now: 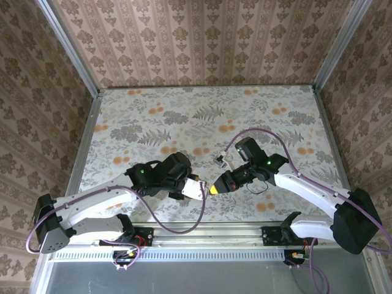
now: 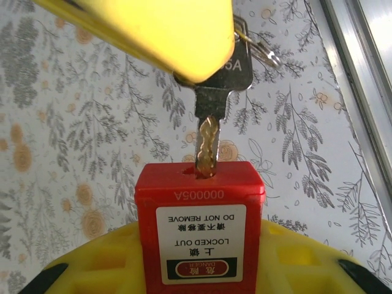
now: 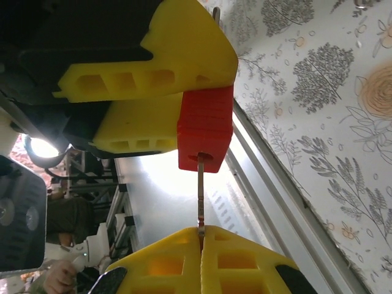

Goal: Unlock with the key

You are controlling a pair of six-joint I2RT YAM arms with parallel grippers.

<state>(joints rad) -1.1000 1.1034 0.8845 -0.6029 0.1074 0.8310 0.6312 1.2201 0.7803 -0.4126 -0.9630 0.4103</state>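
Observation:
A red padlock (image 2: 199, 226) with a white warning label sits clamped between the yellow fingers (image 2: 92, 269) of my left gripper (image 2: 199, 260), keyhole face pointing away from the wrist. The key (image 2: 215, 98), grey-headed with a brassy blade, has its tip in the keyhole, and a small ring (image 2: 264, 56) hangs from its head. My right gripper (image 3: 201, 236) is shut on the key's head, with the blade (image 3: 199, 190) running straight up into the padlock (image 3: 205, 131). From above, the left gripper (image 1: 191, 188) and right gripper (image 1: 214, 188) meet tip to tip near the table's front edge.
A metal rail (image 1: 208, 229) runs along the near table edge just below the grippers, and shows as a grey strip (image 2: 361, 92) beside the floral tabletop (image 1: 202, 116). Patterned walls enclose the table on three sides. Purple cables loop over both arms.

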